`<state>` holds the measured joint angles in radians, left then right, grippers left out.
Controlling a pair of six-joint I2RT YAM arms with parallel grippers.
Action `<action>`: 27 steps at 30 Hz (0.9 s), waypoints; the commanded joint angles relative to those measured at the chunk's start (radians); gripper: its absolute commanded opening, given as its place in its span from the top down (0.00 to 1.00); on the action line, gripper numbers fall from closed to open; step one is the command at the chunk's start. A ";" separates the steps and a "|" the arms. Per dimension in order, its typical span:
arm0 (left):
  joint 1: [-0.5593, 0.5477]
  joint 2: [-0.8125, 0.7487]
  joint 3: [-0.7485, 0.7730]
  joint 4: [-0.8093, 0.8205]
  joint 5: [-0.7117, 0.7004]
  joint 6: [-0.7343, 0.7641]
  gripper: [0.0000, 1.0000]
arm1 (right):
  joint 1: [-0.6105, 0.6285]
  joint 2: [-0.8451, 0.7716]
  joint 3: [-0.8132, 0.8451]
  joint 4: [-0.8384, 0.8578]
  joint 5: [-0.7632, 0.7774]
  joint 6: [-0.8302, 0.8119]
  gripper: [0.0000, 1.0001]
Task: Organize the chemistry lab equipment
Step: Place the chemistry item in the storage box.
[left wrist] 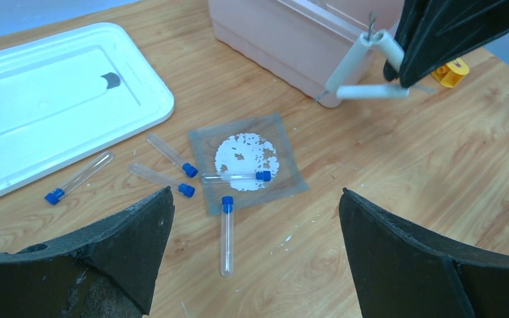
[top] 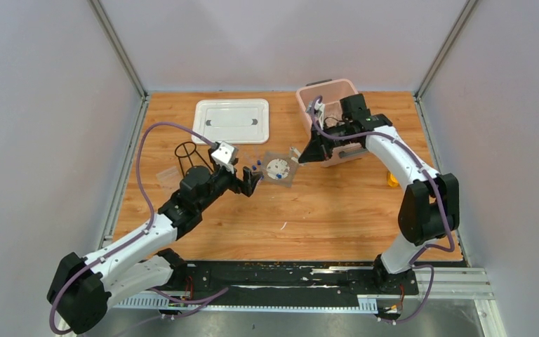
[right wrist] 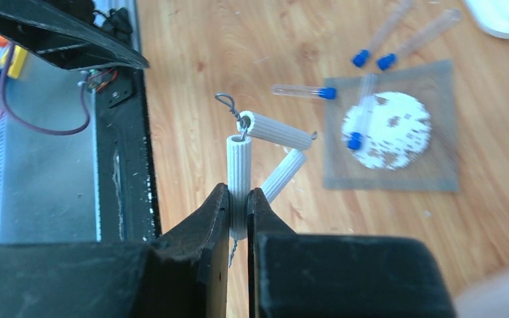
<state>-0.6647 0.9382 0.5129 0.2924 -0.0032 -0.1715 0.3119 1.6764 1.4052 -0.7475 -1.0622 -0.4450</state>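
- Wooden table (top: 323, 225) between pale walls; we judge the step to be carrying the triangle (right wrist: 275, 130) to the pink bin (top: 309, 95)
- Our right gripper (right wrist: 238, 207) is clamped on one ribbed white sleeve, in the air beside the bin; the wire-strung triangle can swing, so we should move slowly
- Our left gripper (left wrist: 255, 193) hangs, fingers wide apart, over five slim clear tubes (left wrist: 227, 235) with blue caps and a grey mesh square (left wrist: 246, 154); round tubes roll
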 commanded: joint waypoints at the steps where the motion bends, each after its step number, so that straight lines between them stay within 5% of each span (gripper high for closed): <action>1: 0.018 -0.035 0.003 -0.017 -0.049 0.020 0.00 | -0.089 -0.071 0.065 -0.018 0.033 -0.048 1.00; 11: 0.030 -0.086 -0.020 -0.051 -0.063 0.029 0.00 | -0.248 -0.002 0.221 0.032 0.179 -0.023 1.00; 27: 0.044 -0.144 -0.031 -0.117 -0.114 0.044 0.00 | -0.252 0.488 0.690 0.081 0.375 0.126 0.97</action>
<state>-0.6262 0.8078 0.4885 0.1810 -0.0929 -0.1497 0.0521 2.1071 2.0003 -0.6975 -0.7235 -0.3717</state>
